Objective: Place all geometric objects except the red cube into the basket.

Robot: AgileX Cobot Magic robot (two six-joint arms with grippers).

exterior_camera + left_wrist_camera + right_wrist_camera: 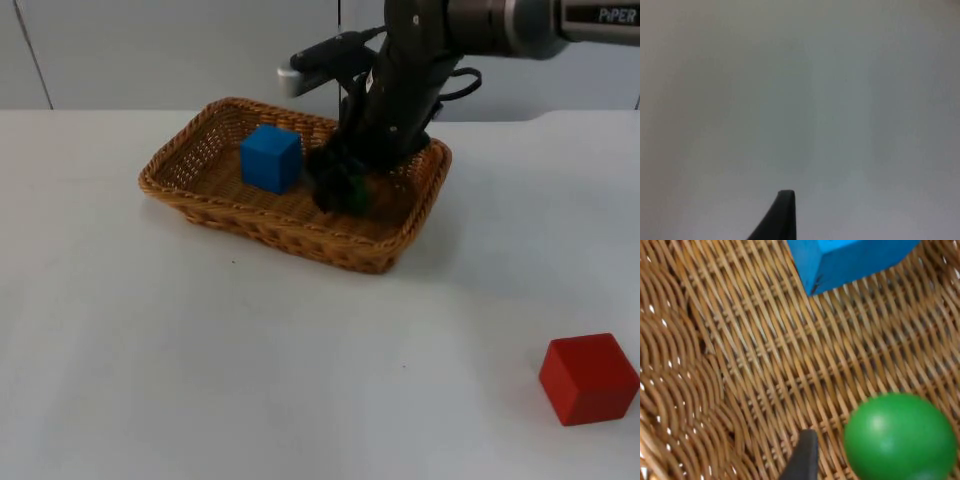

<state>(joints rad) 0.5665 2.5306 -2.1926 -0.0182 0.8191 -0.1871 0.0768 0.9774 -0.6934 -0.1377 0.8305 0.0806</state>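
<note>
Reaching down from the upper right into the wicker basket (190,160) — right gripper (338,185) low over its floor, jaw state impossible to judge. Lying just beside a fingertip (802,457): green ball (900,437), round, no long axis; blue cube (271,157) sitting flat nearby, red cube (588,378) resting well apart on the table.

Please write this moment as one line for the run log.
right tool: inside basket, at green ball | blue cube: in basket | red cube: on table | left arm: waiting
</note>
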